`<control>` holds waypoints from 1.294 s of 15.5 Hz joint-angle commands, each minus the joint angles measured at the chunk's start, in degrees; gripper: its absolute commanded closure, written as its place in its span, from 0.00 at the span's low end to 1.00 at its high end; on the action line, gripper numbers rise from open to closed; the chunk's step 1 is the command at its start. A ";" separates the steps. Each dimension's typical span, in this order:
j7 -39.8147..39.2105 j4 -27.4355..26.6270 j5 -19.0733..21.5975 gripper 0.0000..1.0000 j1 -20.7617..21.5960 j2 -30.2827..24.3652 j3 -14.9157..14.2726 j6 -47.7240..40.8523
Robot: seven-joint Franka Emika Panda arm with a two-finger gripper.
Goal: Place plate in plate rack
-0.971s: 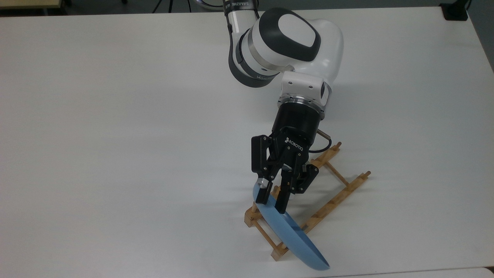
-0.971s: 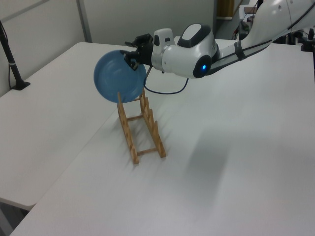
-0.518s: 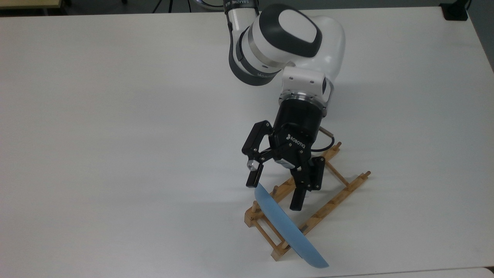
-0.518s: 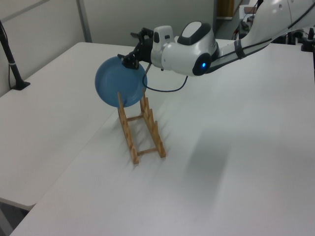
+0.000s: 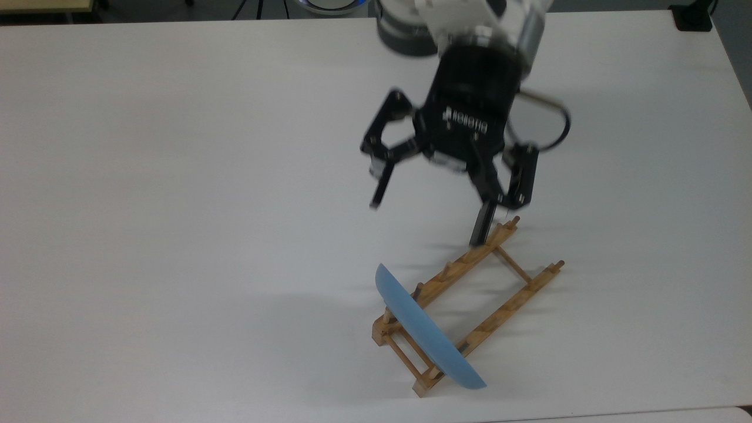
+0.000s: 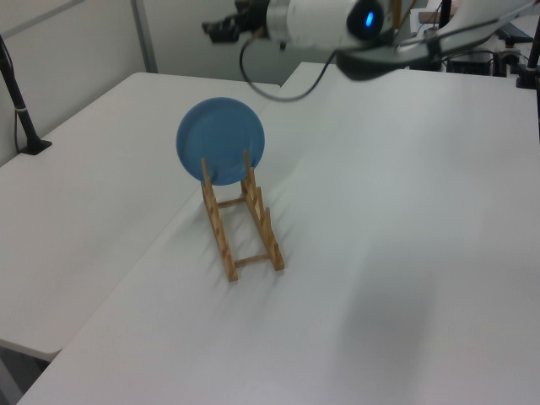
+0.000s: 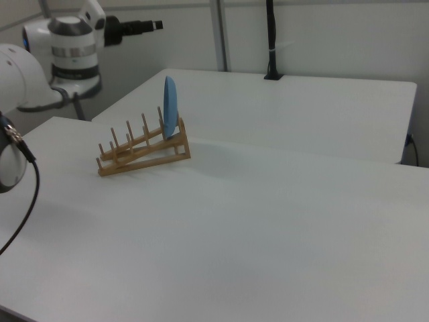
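Plate [image 5: 427, 333] stands on edge in the end slot of the plate rack [image 5: 470, 305], well below and clear of the pincer [image 5: 429, 220], which hangs high above the desk [image 5: 176, 176] with its fingers spread wide and holding nothing. A second ago those fingers were clamped on the plate's upper rim; half a second ago they had parted just above it; now the arm has lifted away and back, and the plate has shifted a little since it was let go. In the left view the plate [image 6: 220, 141] sits upright between the end pegs of the rack [image 6: 240, 224], and the right view shows it [image 7: 169, 106] leaning only slightly at the raised end of the rack [image 7: 142, 149]. By that, the placing looks done, and what remains is probably just the retreat.

The pincer is smeared by motion in the top view, so its fingertips are hard to fix exactly. Where the plate's bottom edge meets the rails is hidden behind the plate itself, so how firmly it is seated cannot be told.
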 commanded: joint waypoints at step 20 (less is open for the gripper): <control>-47.34 -23.54 91.84 0.00 -6.24 -34.60 -8.23 -59.89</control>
